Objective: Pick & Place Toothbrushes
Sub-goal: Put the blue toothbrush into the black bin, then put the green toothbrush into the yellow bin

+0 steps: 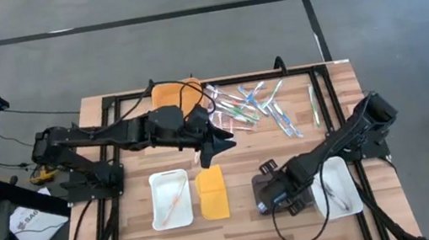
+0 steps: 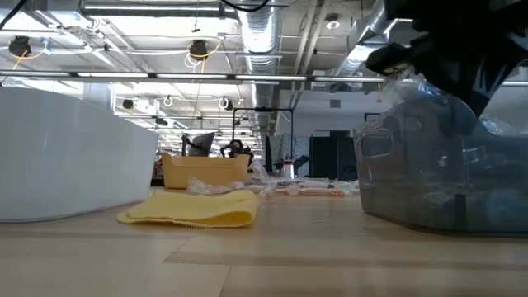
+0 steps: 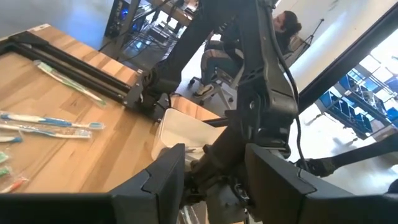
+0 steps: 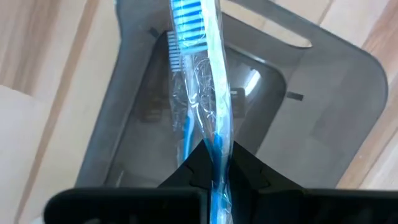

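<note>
My right gripper point(image 4: 214, 171) is shut on a blue toothbrush point(image 4: 202, 74) in a clear wrapper. It hangs over a dark grey see-through tray point(image 4: 323, 93) near the table's front point(image 1: 260, 183). My left gripper point(image 1: 218, 142) stands open above the table's middle with nothing between its fingers point(image 3: 214, 180). Behind it, several loose toothbrushes point(image 1: 251, 108) lie flat on the wood. One more toothbrush lies in the white tray point(image 1: 171, 199) at the front left. My right gripper pinches the wrapped toothbrush's handle point(image 4: 216, 144) between its two fingers, coming from above and pointing down. The bristle head point(image 4: 186, 25) reaches out past the fingers over the tray's inside. Whether the brush touches the tray I cannot tell.
A flat yellow cloth point(image 1: 213, 193) lies beside the left white tray. A second white tray point(image 1: 340, 191) stands at the front right, under my right arm. An orange box point(image 1: 174, 92) stands at the far edge, and a single toothbrush point(image 1: 313, 105) lies at the far right. A person sits beyond the table point(image 3: 283, 28).
</note>
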Controlling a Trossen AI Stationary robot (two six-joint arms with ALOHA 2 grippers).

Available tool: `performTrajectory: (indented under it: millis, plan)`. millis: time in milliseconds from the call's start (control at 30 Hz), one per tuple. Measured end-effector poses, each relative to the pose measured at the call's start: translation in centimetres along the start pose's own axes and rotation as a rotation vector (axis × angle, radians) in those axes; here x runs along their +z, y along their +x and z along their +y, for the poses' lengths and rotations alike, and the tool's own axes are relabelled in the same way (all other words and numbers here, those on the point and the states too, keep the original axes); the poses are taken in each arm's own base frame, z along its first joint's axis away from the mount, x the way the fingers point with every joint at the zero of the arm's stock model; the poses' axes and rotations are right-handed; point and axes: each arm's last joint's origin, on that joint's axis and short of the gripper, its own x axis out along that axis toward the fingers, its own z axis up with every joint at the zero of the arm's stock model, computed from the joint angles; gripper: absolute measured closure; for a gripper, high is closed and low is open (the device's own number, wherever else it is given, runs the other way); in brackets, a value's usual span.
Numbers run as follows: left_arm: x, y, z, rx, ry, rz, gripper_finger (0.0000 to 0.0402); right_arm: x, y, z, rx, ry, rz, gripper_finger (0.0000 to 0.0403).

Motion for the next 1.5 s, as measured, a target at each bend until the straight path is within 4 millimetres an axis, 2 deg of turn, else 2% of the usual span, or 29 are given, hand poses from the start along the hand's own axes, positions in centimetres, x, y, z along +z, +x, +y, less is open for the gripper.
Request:
performTrajectory:
  millis: [267, 433, 867, 1133, 1333, 1500]
  plan:
    - [0.1, 0.0, 0.0, -0.002, 0.007, -0.013, 0.0239, -1.1, 1.8, -0.3, -0.008, 0.002, 0.032, 0.0386]
    - [0.2, 0.0, -0.1, -0.006, 0.002, -0.02, 0.0239, -1.5, 2.1, -0.4, -0.024, 0.002, 0.05, 0.0376]
    - [0.3, 0.0, -0.1, -0.011, -0.001, -0.027, 0.0239, -1.5, 2.1, -0.6, -0.022, 0.01, 0.047, 0.0319]
    - [0.3, 0.0, -0.1, -0.011, -0.001, -0.028, 0.0239, -1.5, 2.1, -0.6, -0.022, 0.025, 0.049, 0.0254]
    - [1.0, -1.3, -0.5, -0.03, 0.014, -0.062, 0.0239, -1.1, 0.8, -1.2, -0.022, 0.033, 0.086, 0.0216]
    - [2.2, -3.1, -0.6, -0.006, 0.055, -0.133, 0.0239, 0.1, -1.7, -2.4, -0.027, 0.059, 0.046, 0.0209]
